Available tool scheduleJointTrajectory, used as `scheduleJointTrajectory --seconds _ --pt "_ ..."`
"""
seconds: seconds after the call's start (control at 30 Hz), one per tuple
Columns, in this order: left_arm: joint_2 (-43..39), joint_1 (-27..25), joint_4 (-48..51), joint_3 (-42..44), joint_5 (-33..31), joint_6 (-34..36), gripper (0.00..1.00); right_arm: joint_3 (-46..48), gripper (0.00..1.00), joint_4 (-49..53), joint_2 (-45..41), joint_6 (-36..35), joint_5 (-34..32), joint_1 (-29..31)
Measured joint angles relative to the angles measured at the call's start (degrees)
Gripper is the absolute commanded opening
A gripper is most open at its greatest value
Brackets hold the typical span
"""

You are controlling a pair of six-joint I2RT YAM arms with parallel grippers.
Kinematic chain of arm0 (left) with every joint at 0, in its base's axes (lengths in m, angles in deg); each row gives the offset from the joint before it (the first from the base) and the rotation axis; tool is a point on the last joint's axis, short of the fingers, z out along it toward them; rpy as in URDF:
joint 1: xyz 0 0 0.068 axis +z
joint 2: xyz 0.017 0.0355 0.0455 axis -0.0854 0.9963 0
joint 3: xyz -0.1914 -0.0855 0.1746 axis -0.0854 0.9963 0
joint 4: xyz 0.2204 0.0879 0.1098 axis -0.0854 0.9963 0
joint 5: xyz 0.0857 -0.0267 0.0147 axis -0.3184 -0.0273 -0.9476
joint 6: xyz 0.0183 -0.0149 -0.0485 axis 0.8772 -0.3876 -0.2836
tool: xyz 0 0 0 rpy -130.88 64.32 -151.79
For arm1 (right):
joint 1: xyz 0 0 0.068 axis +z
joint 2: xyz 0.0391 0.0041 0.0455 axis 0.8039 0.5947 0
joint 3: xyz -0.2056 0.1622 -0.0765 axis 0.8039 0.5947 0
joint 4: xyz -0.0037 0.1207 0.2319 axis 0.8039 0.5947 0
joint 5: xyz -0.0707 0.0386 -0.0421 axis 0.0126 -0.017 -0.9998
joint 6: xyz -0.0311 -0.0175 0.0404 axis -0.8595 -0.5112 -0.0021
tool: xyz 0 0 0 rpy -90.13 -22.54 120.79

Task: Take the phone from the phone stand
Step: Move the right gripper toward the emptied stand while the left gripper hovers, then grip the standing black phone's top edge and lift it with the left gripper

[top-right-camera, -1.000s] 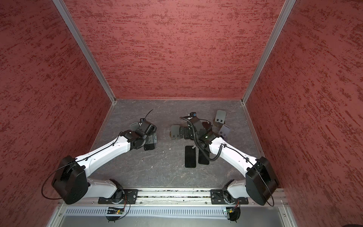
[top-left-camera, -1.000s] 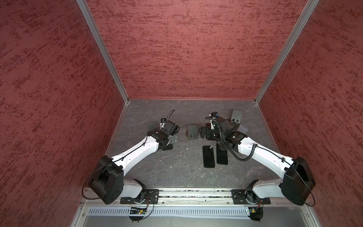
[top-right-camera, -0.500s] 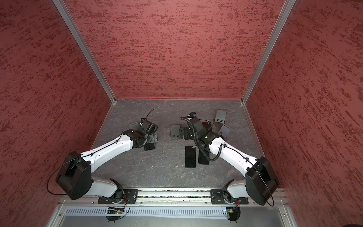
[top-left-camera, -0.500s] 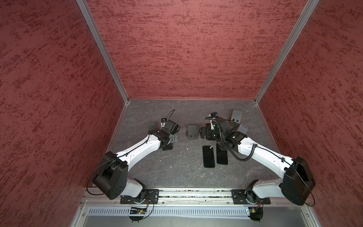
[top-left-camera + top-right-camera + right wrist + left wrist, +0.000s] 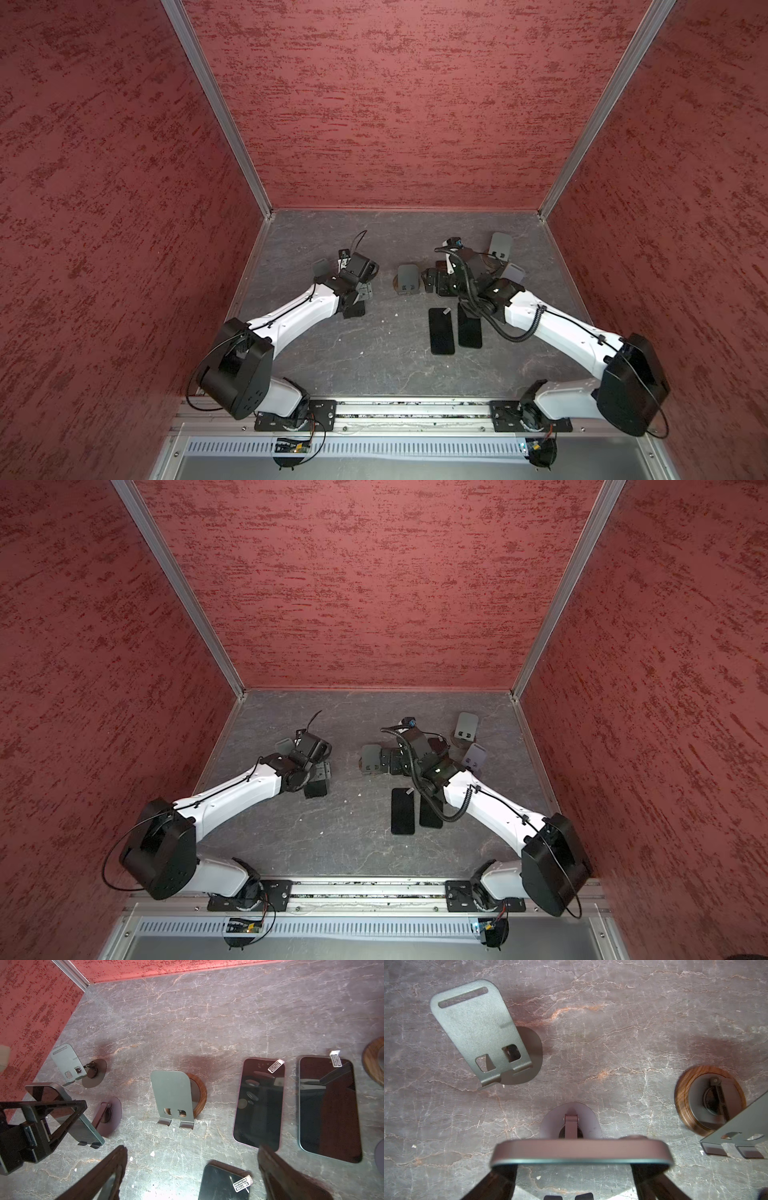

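Note:
A dark phone [image 5: 581, 1152] leans on a purple phone stand [image 5: 571, 1122] at the left of the floor; in the left wrist view I see it edge-on. My left gripper [image 5: 574, 1167] is closing on the phone, one finger [image 5: 503, 1176] at each long side. In the right wrist view the phone [image 5: 83, 1126] still rests on the stand [image 5: 110, 1113]. In both top views the left gripper [image 5: 359, 291] [image 5: 318, 771] covers most of the phone. My right gripper [image 5: 191, 1167] [image 5: 436, 282] hangs open over the floor, nothing between its fingers.
An empty grey stand [image 5: 477, 1028] [image 5: 320, 268] sits behind the phone's stand, another with a wooden base [image 5: 172, 1097] [image 5: 406, 279] to its right. Two more stands [image 5: 500, 245] are at the back right. Black phones [image 5: 441, 330] [image 5: 469, 332] lie flat mid-floor, another [image 5: 224, 1184] under the right gripper.
My left gripper's jaws are closing in from wide open toward the phone's sides, and the left arm has shifted a little. The right arm has not moved.

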Motion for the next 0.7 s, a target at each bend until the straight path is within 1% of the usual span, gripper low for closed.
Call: scheduleJointTrajectory --seconds 0.1,0.23,0.5,0.7 --pt "0.26 0.02 -0.2 0.02 0.11 -0.42 0.78 0.0 0.99 0.07 -0.09 0.15 0.0 0.0" --pt "0.24 0.02 -0.17 0.02 0.11 -0.83 0.72 0.24 0.99 0.09 -0.35 0.52 0.0 0.0" --pt "-0.72 0.02 -0.04 0.46 0.15 -0.81 0.68 1.25 0.99 0.2 -0.83 1.07 0.09 0.0" --pt "-3.39 -0.07 1.4 0.5 0.13 -0.79 0.67 1.75 0.99 0.2 -1.09 1.31 0.11 0.0"
